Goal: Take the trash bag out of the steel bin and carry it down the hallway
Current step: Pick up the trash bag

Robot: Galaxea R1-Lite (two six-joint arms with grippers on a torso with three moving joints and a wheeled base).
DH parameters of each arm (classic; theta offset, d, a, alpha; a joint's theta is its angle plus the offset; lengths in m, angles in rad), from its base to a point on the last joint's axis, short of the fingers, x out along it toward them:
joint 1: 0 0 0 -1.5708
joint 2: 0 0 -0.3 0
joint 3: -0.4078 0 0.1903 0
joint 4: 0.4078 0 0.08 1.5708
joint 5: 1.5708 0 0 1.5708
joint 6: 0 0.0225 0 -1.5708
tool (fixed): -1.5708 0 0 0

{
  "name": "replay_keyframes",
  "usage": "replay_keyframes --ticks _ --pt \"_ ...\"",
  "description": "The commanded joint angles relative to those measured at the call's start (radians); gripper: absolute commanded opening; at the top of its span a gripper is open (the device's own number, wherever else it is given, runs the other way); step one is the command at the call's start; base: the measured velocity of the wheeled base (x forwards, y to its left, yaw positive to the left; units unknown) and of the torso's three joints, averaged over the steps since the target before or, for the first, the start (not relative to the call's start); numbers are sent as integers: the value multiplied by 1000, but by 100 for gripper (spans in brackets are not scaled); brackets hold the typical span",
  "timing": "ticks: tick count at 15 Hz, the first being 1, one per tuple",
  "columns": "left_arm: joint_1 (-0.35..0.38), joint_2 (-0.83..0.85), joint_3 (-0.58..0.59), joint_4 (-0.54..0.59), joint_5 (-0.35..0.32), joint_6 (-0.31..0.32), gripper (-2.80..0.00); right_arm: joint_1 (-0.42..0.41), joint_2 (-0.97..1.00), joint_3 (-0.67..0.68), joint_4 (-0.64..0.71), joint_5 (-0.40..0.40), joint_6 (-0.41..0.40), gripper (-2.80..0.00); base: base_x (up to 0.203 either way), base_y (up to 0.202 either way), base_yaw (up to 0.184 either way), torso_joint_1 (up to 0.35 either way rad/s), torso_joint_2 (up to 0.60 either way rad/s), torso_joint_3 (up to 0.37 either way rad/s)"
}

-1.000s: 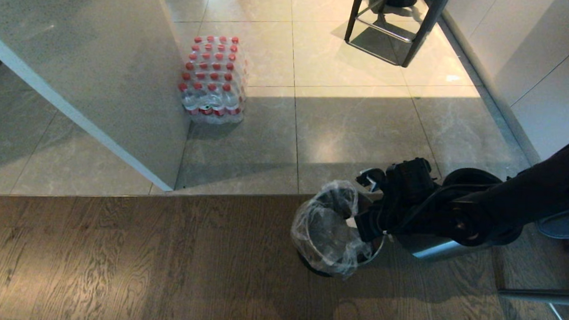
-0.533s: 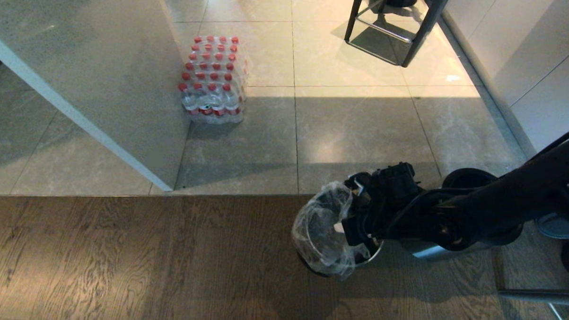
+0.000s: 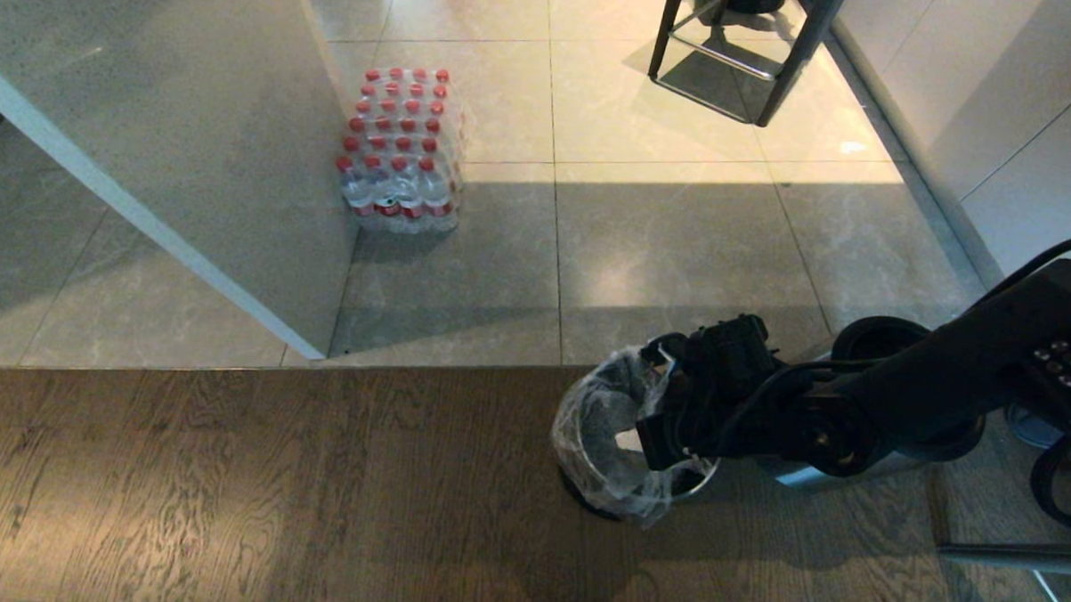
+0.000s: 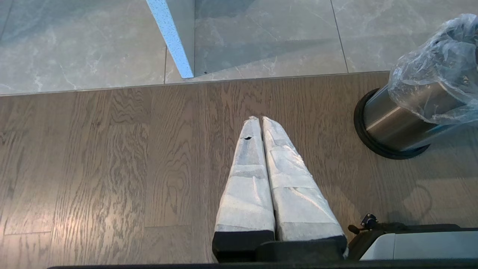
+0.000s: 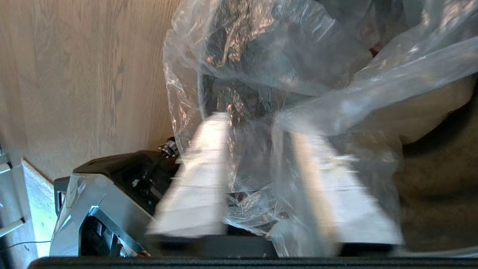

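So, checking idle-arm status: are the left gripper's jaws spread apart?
No, the left gripper has its jaws pressed together above the wood floor.

Floor, two surfaces meeting at a straight seam. Wood-plank floor (image 3: pixel 271 488): carries the steel bin (image 3: pixel 694 478) just on its side of the seam, standing upright on a black base, and a second steel cylinder (image 3: pixel 815 471) close beside it. Grey marbled tile floor (image 3: pixel 680 244): carries a shrink-wrapped pack of red-capped bottles (image 3: pixel 400 149) against the foot of a pale panel (image 3: pixel 193 146), and, at the far edge, the black legs of a stool (image 3: pixel 740 59).
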Motion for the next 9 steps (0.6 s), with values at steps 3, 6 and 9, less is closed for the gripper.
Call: replay_keyframes --ticks 3,6,9 --pt "0 0 0 0 0 0 -280 1 4 -8 -1 3 13 0 0 0 0 0 0 0" --pt "0 0 0 0 0 0 -280 4 20 -41 4 6 60 0 0 0 0 0 0 0" --pt "0 0 0 0 0 0 -280 5 45 -68 3 5 69 0 0 0 0 0 0 0"
